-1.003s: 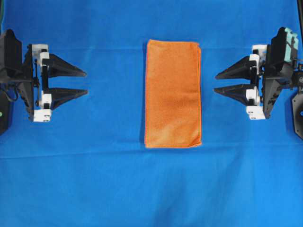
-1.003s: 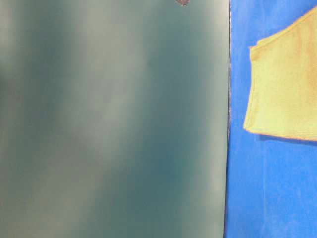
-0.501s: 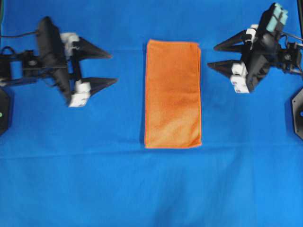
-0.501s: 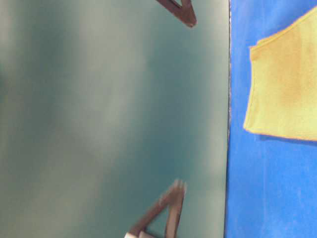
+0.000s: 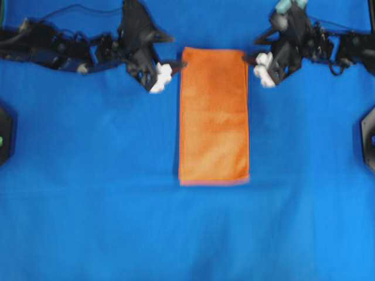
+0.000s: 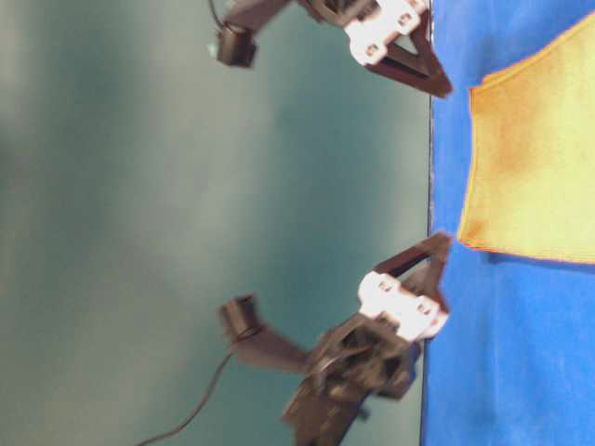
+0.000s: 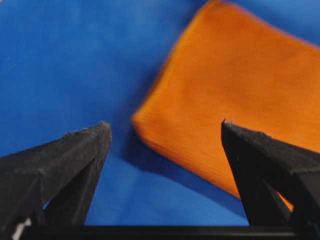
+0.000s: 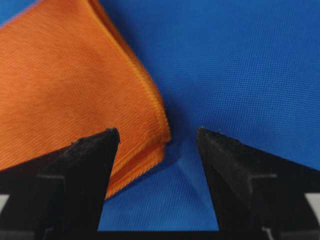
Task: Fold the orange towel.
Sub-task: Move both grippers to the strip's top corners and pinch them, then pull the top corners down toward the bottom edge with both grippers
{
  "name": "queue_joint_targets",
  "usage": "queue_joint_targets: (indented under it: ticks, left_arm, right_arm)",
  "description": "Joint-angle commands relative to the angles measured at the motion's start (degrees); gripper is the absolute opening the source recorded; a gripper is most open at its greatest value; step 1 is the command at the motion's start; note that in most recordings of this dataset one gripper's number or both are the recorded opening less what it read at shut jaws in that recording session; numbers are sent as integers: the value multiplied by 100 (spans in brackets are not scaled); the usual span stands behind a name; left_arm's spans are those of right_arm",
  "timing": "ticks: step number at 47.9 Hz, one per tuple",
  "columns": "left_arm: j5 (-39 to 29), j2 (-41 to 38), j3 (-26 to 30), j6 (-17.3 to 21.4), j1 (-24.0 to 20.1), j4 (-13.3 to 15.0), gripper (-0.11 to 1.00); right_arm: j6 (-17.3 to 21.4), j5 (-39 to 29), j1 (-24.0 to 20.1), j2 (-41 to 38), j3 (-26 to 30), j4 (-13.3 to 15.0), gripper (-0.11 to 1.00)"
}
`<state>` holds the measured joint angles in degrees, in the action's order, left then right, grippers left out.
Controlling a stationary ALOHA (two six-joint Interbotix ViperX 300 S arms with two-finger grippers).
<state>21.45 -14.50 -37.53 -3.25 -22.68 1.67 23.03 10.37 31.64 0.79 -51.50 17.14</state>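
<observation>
The orange towel [image 5: 214, 116] lies folded, a flat rectangle, mid-surface on the blue cloth [image 5: 117, 222]; my left end effector [image 5: 176, 63] and right end effector [image 5: 251, 57] flank its far corners. Both stand apart, gripping nothing.

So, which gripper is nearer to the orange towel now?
Hard to separate. The left gripper is at the orange towel top-left corner; the right gripper is at its top-right corner. Both have open jaws straddling their corner in the wrist views.

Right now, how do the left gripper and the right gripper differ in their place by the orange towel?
The left gripper is at the orange towel's top left corner in the overhead view; the right gripper is at its top right corner. Both stand open and hold nothing.
</observation>
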Motion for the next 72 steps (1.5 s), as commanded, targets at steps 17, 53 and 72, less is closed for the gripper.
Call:
queue_joint_targets:
  ticks: [17,53,72]
  left_arm:
    - [79,-703,545,9,-211,-9,89]
    - [26,-633,571,563,-53,-18,4]
    - [0,-475,686,782,-510,-18,4]
  right_arm:
    - [18,158,141,-650,176,-9,65]
    - [18,281,-18,-589,149,0,4]
    - [-158,237,369,-439,439,123,4]
